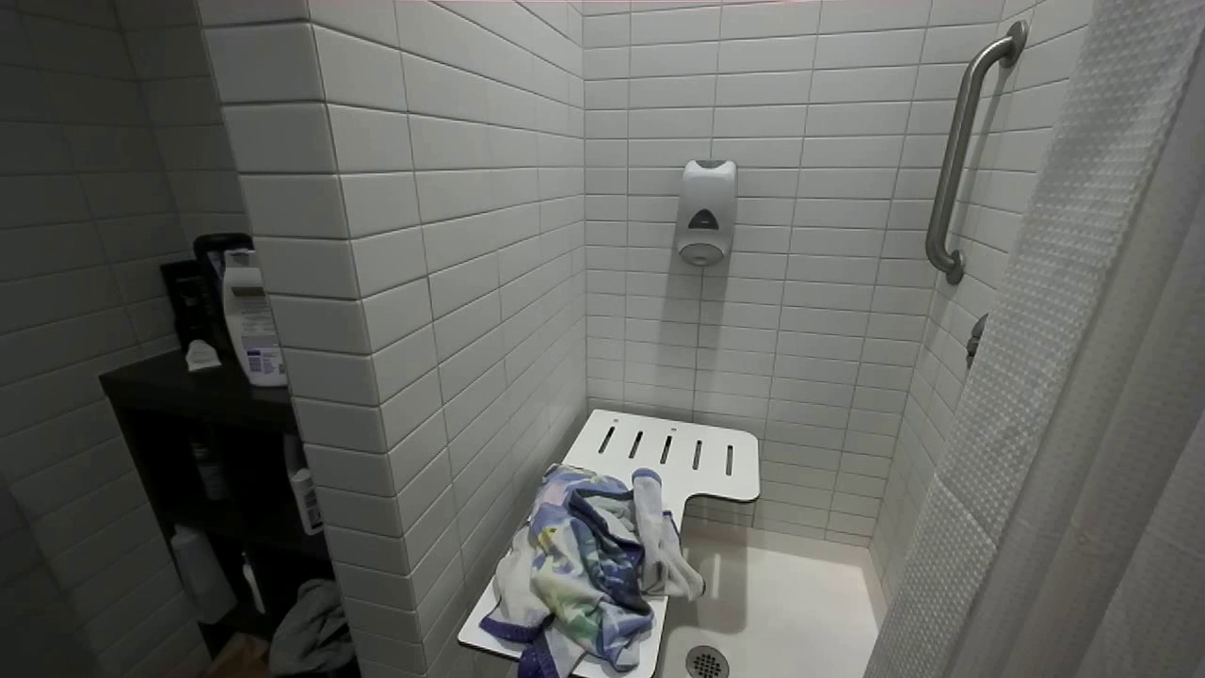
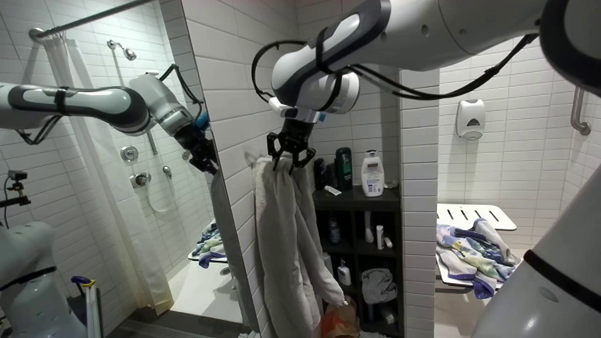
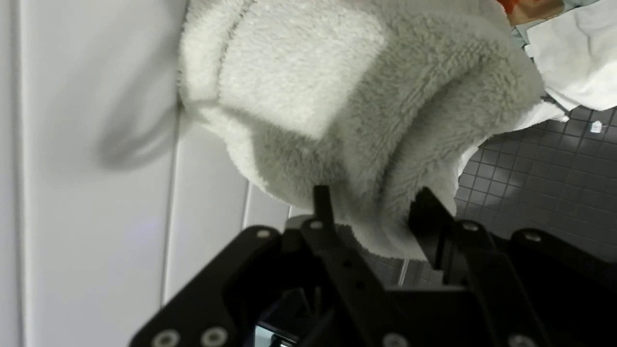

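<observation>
A grey-white fluffy towel [image 2: 281,244] hangs on the tiled wall beside the mirror in an exterior view. Its top fills much of the wrist view [image 3: 299,72]. My gripper [image 2: 284,168] points down at the towel's top edge. In the wrist view my gripper [image 3: 373,202] has its two black fingers apart, with a fold of the towel showing between and beyond them. The fingertips overlap the towel in the picture; whether they touch it I cannot tell. What the towel hangs from is hidden.
A dark shelf [image 2: 357,201] with bottles, including a white bottle [image 2: 372,174], stands right of the towel. The mirror [image 2: 141,277] reflects the arm. A patterned cloth [image 1: 593,565] lies on a white shower bench [image 1: 720,471]. A shower curtain [image 1: 1054,452] hangs nearby.
</observation>
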Robot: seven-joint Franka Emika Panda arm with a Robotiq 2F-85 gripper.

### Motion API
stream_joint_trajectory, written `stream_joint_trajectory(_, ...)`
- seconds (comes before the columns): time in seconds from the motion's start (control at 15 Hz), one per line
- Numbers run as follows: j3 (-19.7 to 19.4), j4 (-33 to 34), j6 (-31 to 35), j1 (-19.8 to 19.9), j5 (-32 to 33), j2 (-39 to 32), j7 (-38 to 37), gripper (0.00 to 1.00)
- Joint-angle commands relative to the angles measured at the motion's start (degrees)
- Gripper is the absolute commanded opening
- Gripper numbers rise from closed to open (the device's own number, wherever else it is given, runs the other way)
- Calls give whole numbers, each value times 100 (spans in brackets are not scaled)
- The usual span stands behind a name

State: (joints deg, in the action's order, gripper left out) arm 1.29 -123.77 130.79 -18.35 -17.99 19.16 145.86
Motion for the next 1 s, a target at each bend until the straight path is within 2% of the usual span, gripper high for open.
stream_joint_trajectory(0.0,100,132,-266,105,92,27,-55,79)
stream_joint_trajectory(0.2,95,187,-310,75,19,-35,11,99)
stream_joint_trajectory(0.4,159,285,-266,90,152,-174,52,100)
stream_joint_trajectory(0.67,329,386,-218,165,746,-283,-86,100)
stream_joint_trajectory(0.73,246,207,-184,106,502,-176,11,100)
stream_joint_trajectory(0.93,301,212,-125,120,590,-199,14,100)
